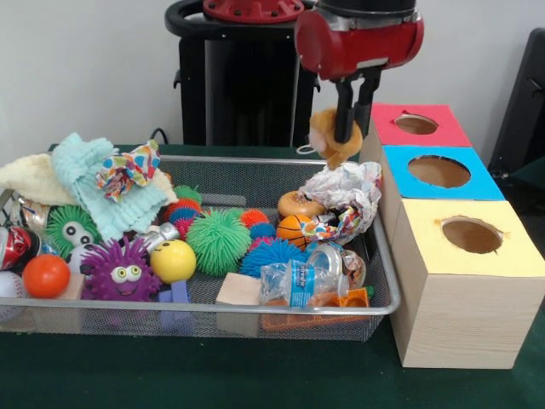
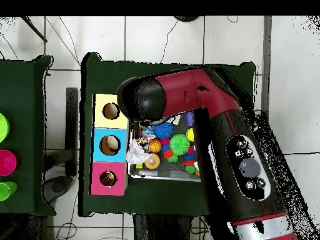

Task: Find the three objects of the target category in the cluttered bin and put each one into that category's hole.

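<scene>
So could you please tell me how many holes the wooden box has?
3: the red hole farthest back, the blue hole in the middle, the yellow hole nearest the camera. None seems hidden.

No wording is showing clearly enough to read; the blue label on the crushed water bottle (image 1: 300, 283) is appearing blurred.

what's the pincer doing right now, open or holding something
Pincer: shut on a small tan fuzzy stuffed toy, lifted above the wire mesh bin, beside the pink-topped wooden box.
</scene>
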`<control>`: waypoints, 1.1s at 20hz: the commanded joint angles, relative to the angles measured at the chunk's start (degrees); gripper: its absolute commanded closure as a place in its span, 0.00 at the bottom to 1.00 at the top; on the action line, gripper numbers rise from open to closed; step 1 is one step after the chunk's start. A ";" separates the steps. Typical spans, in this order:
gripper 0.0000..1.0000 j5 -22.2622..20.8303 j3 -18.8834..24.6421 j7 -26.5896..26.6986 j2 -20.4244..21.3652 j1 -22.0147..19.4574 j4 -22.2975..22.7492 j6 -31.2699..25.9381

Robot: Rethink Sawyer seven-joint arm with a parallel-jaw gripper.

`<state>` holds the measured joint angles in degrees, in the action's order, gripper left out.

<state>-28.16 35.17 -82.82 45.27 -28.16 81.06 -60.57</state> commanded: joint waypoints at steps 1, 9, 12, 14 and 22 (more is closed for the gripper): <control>1.00 3.39 -6.95 -14.14 2.09 1.07 3.73 -1.21; 1.00 3.81 -5.70 -1.79 1.51 -0.50 6.91 1.69; 1.00 0.30 -1.11 13.75 -2.62 -2.12 3.21 0.11; 1.00 -3.04 1.67 23.62 -5.16 -3.07 1.12 0.16; 1.00 -12.46 7.49 39.57 -6.75 -4.81 1.29 1.96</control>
<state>-32.88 37.06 -71.58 42.14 -31.75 82.15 -60.56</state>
